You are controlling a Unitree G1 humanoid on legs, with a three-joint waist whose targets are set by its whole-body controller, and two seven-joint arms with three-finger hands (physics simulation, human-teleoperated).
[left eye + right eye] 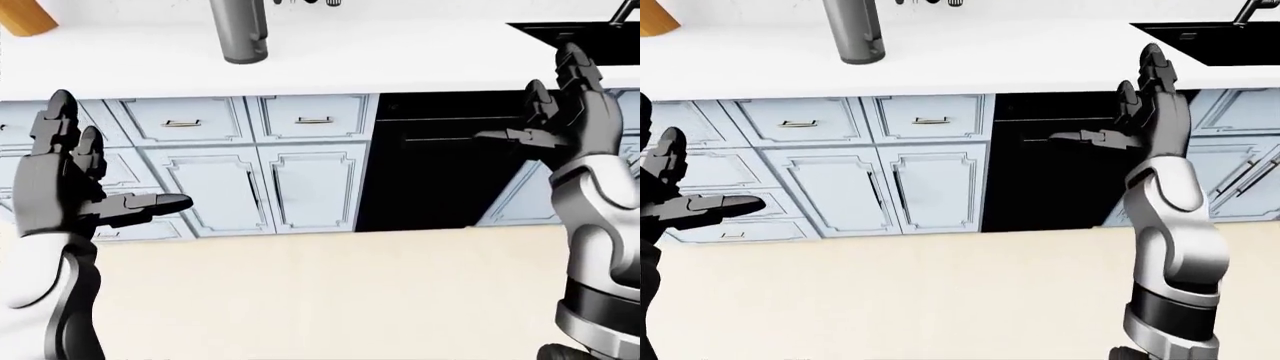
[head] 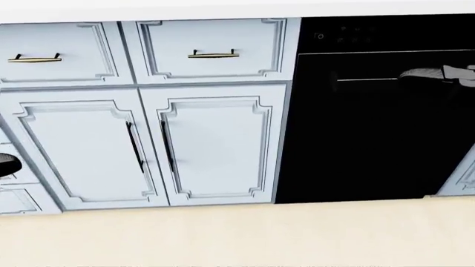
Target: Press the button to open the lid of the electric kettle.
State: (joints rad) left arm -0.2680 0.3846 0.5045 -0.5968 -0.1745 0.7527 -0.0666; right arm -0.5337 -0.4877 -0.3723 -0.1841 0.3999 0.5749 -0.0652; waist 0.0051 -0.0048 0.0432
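My two hands, left hand (image 1: 75,180) and right hand (image 1: 1145,112), rise open-fingered and empty, facing pale blue cabinets; one grey cylindrical electric kettle (image 1: 240,30) stands on the white tabletop (image 1: 400,60) above.

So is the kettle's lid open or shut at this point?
Cannot tell. Only the lower body of the grey kettle shows on the white counter; its lid is cut off by the picture's top edge.

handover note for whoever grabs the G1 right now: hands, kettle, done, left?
Left hand: open, empty, raised at the left-eye view's left.
Right hand: open, empty, raised before the black appliance.
Kettle: grey cylinder on the white counter, top cut off by the frame; button and lid not visible.
Done: nothing touched.
Left: approach the counter, find the button, press it.
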